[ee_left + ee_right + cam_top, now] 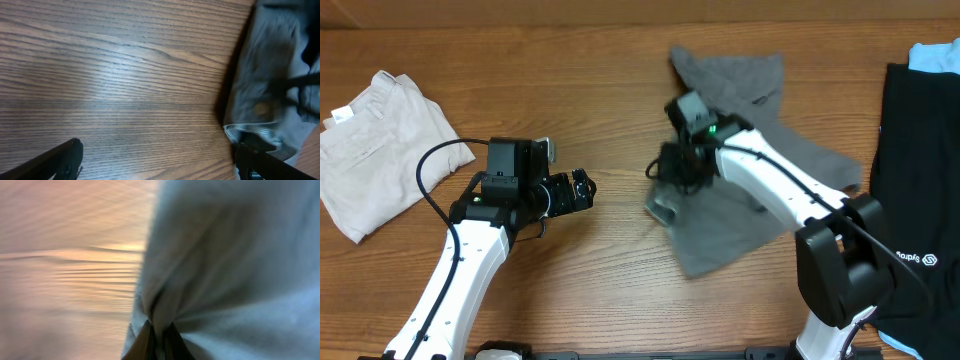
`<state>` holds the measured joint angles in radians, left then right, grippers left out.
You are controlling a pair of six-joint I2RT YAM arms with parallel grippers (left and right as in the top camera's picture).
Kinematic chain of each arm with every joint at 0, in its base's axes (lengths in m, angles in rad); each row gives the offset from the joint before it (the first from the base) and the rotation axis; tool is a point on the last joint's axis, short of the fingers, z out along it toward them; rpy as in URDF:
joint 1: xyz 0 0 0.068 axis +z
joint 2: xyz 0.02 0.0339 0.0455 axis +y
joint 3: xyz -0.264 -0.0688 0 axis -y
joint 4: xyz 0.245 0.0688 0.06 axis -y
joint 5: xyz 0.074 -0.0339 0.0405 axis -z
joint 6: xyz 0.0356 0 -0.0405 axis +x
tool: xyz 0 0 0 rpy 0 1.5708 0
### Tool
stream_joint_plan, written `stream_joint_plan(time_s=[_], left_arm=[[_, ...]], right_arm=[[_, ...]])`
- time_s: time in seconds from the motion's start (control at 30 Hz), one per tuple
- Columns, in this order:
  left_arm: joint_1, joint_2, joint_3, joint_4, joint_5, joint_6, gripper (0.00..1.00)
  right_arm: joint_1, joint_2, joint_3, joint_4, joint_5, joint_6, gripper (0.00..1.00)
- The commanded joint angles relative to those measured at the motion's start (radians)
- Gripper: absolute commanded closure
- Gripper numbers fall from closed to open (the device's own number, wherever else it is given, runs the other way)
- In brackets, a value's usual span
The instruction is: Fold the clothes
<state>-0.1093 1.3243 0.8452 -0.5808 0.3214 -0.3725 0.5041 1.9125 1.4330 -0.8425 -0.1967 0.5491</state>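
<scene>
**Right claw pinches the grey shorts; left claw wide over bare wood**

The grey shorts (pixel 720 235) lie crumpled right of centre on the worktop (pixel 580 80), a brown wood-grain surface with long wavy lines and a dull sheen. The cloth is a soft, matte mid-grey cotton. It spreads in an irregular shape, with one pointed part reaching toward the far edge and a broader flap toward the near edge. Its left border is turned over into a small thick fold.

The right claw (pixel 672 178) sits at that left border, clenched on the fabric. In the right wrist view its dark fingertips (pixel 145 342) meet with the shorts (pixel 230 265) bunched between them, and creases fan out from the pinch.

The left claw (pixel 585 188) is released, its black fingers spread wide above bare wood, just left of the shorts and not touching them. The left wrist view shows the garment's edge (pixel 270 65) with a paler, finely ribbed hem curling up.

A beige garment (pixel 380 140), folded flat and lightly wrinkled, rests at the far left. A black garment (pixel 920 200) with small white lettering lies along the right edge.
</scene>
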Motion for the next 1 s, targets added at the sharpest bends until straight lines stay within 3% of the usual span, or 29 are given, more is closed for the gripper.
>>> stream_joint_plan(time_s=[0.0,0.23,0.47,0.6,0.67,0.73,0.87,0.97], left_arm=[[0.005,-0.003,0.024,0.003,-0.007,-0.016,0.0],[0.004,-0.003,0.024,0.006,-0.011,-0.017,0.0],[0.004,-0.003,0.024,0.023,-0.013,-0.018,0.0],[0.003,-0.002,0.024,0.022,0.095,-0.017,0.0],[0.002,-0.002,0.023,0.014,0.216,-0.029,0.0],[-0.005,-0.002,0.022,-0.024,0.291,-0.13,0.09],[-0.018,0.006,0.005,-0.059,0.297,-0.288,0.27],[-0.023,0.037,-0.037,-0.058,0.295,-0.47,0.22]], right_arm=[[0.004,-0.067,0.228,-0.03,-0.254,-0.184,0.96],[-0.037,-0.109,0.336,-0.216,0.04,-0.179,0.96],[-0.055,-0.089,0.239,-0.259,0.088,-0.18,0.92],[-0.055,-0.089,0.238,-0.264,0.111,-0.18,0.91],[-0.055,-0.089,0.238,-0.268,0.123,-0.18,0.91],[-0.055,-0.089,0.238,-0.272,0.125,-0.18,0.91],[-0.055,-0.089,0.238,-0.272,0.125,-0.18,0.91],[-0.055,-0.089,0.238,-0.275,0.126,-0.18,0.9]])
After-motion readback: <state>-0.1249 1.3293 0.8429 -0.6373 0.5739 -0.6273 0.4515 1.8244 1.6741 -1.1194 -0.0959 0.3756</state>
